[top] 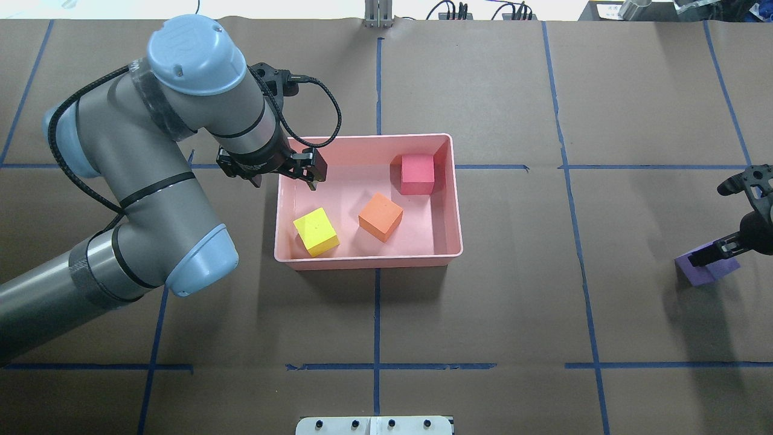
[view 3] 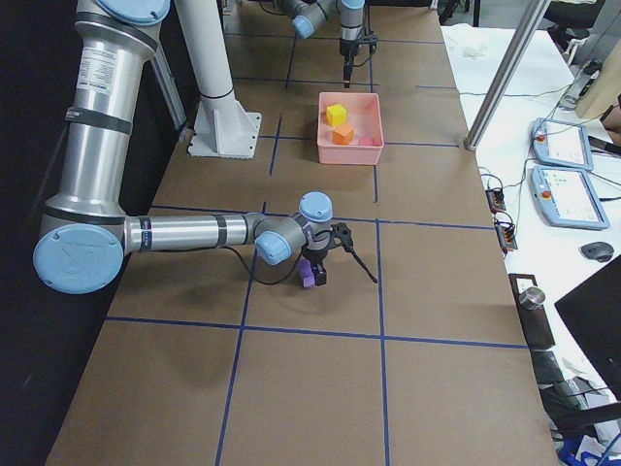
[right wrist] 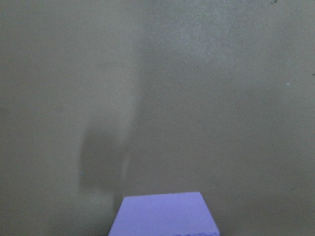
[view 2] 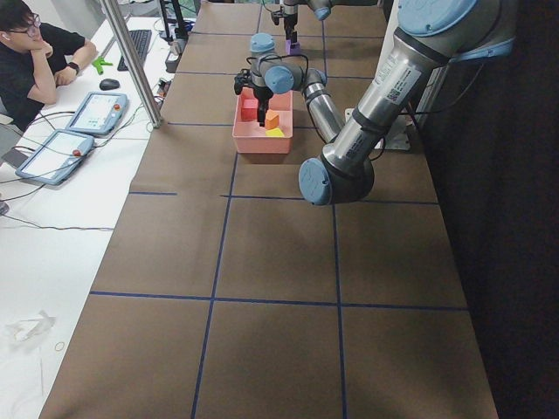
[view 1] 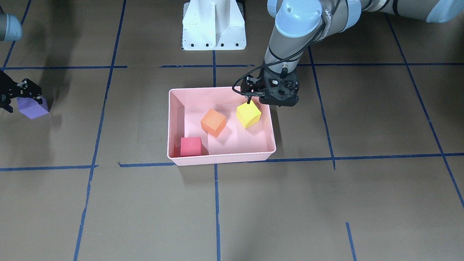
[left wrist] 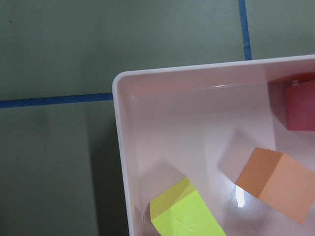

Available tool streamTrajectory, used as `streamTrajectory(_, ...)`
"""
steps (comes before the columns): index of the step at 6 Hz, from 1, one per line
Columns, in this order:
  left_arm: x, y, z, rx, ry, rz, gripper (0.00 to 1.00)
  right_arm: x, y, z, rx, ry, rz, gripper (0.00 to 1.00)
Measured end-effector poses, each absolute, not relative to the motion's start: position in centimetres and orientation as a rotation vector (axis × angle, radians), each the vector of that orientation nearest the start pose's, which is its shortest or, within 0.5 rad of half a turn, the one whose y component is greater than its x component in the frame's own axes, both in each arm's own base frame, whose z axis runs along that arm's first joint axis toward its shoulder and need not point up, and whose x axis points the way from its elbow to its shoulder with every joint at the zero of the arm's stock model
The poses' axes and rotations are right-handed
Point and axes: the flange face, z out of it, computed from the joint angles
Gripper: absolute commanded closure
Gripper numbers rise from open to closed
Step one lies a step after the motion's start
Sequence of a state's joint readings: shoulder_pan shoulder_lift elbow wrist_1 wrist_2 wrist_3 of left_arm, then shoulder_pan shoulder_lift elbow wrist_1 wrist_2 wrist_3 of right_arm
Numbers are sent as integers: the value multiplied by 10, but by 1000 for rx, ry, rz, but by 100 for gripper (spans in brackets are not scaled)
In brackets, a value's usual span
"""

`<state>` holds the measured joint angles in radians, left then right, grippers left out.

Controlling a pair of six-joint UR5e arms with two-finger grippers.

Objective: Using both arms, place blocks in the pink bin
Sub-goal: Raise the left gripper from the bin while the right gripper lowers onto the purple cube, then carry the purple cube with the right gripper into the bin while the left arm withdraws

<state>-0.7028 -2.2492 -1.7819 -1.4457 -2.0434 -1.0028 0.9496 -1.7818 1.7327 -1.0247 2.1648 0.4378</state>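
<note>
1. Nearest the robot on my overhead feed, the white pedestal (top: 374, 426) shows at the bottom edge. It stands on the brown table (top: 513, 314), which is ruled with blue tape lines (top: 375, 314).
2. Out on the robot's right, the purple block (view 1: 32, 108) sits well apart from the pink bin (top: 368, 264). The right gripper (top: 715, 252) is down on it, with black fingers at the block's sides. I cannot tell whether they pinch it or only bracket it, nor whether the block rests on the table. My right wrist feed shows only the block's top at the bottom edge, with blurred table beyond.
3. Inside the bin, the yellow block (top: 316, 231) lies in the near left corner, turned at an angle. The orange block (top: 380, 216) lies near the middle, also turned and not touching the yellow one.
4. The red block (top: 418, 174) sits square in the far right corner, close to both walls.
5. The left gripper (top: 284, 172) hangs above the bin's far left corner, fingers spread and holding nothing. One tip is over the inside of the bin and the other is outside the left wall. The yellow block lies below it, nearer the robot, and clear of the fingers.
6. White lettering (view 1: 328, 17) runs along the left arm (top: 151, 199) near the wrist joint. It is too small for me to read.
</note>
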Motion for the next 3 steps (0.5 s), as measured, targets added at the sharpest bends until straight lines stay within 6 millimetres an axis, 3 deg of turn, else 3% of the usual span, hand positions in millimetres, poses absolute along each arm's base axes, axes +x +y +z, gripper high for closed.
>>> streamTrajectory(1, 434, -488, 185, 86, 865, 52, 0, -191, -392, 627, 114, -744, -332, 74)
streamTrajectory(2, 421, -499, 193, 105, 849, 67, 0, -192, -391, 628, 111, -743, -335, 75)
streamTrajectory(3, 390, -521, 214, 148, 813, 114, 0, -193, -393, 623, 116, -749, -334, 74)
